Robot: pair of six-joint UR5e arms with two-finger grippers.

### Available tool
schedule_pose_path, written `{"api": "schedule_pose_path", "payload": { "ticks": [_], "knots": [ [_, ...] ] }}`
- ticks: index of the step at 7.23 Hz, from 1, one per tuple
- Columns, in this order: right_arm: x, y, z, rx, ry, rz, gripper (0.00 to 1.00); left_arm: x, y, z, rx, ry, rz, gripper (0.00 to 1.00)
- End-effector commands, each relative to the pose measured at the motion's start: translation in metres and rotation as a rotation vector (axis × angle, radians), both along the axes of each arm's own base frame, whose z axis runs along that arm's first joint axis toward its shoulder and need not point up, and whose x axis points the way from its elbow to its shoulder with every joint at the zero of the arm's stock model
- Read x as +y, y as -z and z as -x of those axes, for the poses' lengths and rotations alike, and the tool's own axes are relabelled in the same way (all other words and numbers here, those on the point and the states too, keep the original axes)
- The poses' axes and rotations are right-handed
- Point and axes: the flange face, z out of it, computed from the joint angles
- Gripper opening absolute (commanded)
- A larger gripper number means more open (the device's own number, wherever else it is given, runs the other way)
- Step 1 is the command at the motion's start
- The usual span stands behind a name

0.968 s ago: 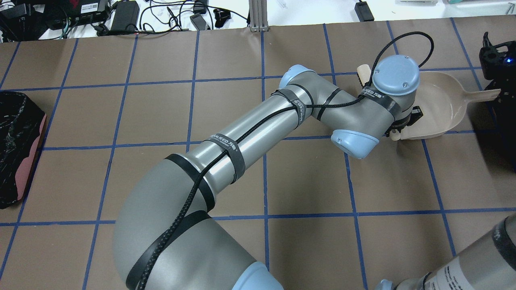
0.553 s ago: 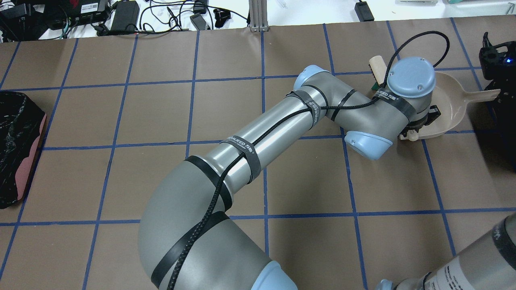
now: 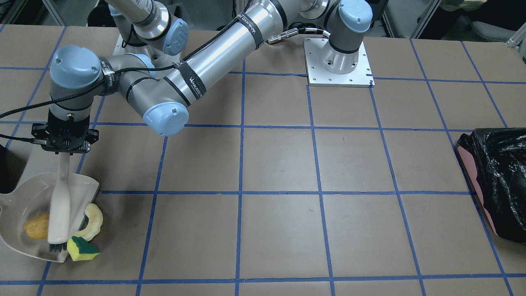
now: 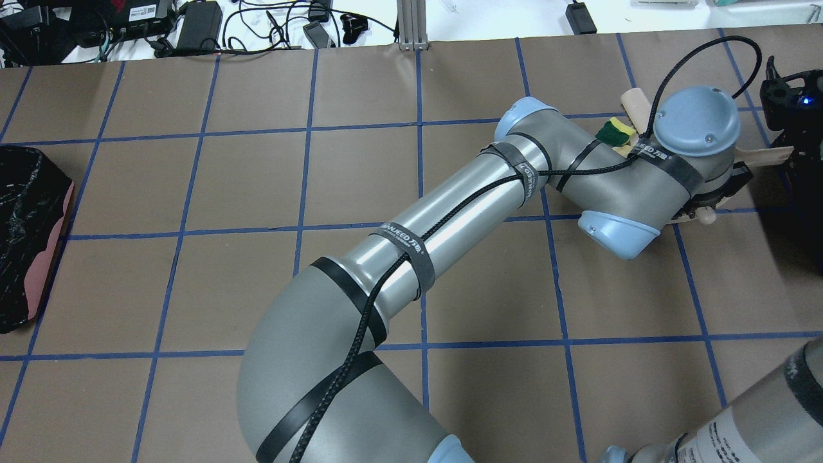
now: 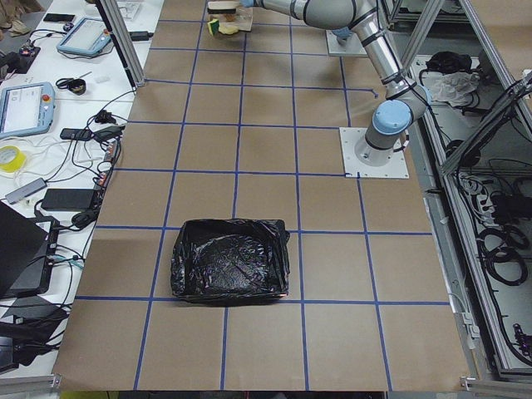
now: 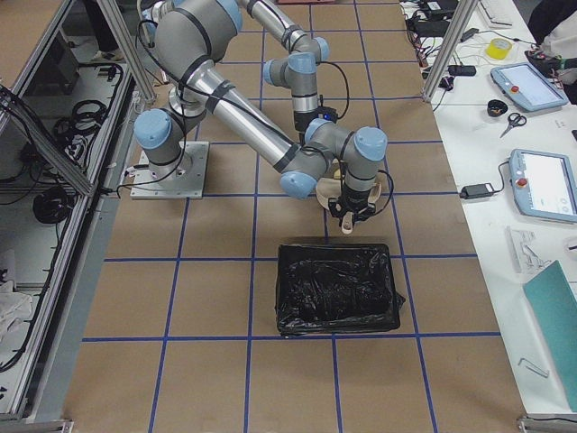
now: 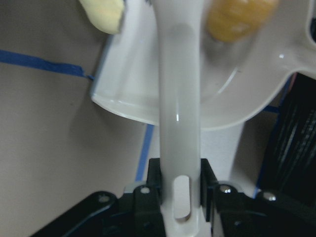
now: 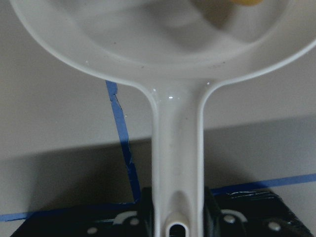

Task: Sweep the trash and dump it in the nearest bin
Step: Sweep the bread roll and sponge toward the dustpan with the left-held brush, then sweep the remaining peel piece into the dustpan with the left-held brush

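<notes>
left gripper [image 3: 65, 142] jaws clench the brush [image 3: 59, 205] over the dustpan [image 3: 16, 242] at the worktop's [image 3: 287, 164] right edge while right gripper [image 8: 177, 210] jaws grasp its handle.

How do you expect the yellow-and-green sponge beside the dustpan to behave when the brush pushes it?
The sponge looks foamy, so probably light and easily slid. Its flat faces suggest no rolling, though it may snag on the dustpan lip.

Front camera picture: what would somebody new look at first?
The left gripper at the picture's left clamps a white plastic brush over a white plastic dustpan. A brown-orange lump lies in the pan; a pale yellow curved peel and a yellow sponge with green backing sit just outside its lip. A black-bagged bin waits far right.
</notes>
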Motion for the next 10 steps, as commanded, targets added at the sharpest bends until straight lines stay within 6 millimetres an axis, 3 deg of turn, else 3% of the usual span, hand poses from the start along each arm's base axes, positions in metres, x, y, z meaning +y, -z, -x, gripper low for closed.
{"api": "schedule_pose_path", "payload": {
  "ticks": [1,3,5,7,10],
  "knots": [
    [0.0,0.002,0.001,-0.001,0.004,-0.002,0.0,0.007,-0.014,-0.028,-0.112,0.09,0.016,0.0],
    [0.0,-0.009,0.003,0.025,0.009,0.008,0.0,-0.023,-0.007,-0.075,-0.281,0.163,-0.002,0.0],
    [0.0,-0.011,0.003,0.03,0.008,0.008,0.0,-0.056,0.009,-0.102,-0.345,0.261,0.022,0.0],
    [0.002,-0.006,0.002,0.022,0.016,0.002,0.0,-0.065,0.044,-0.101,-0.369,0.346,0.017,0.0],
    [0.003,-0.005,0.001,0.018,0.042,0.004,0.0,-0.071,0.056,-0.097,-0.366,0.391,0.021,0.0]
  ]
}}
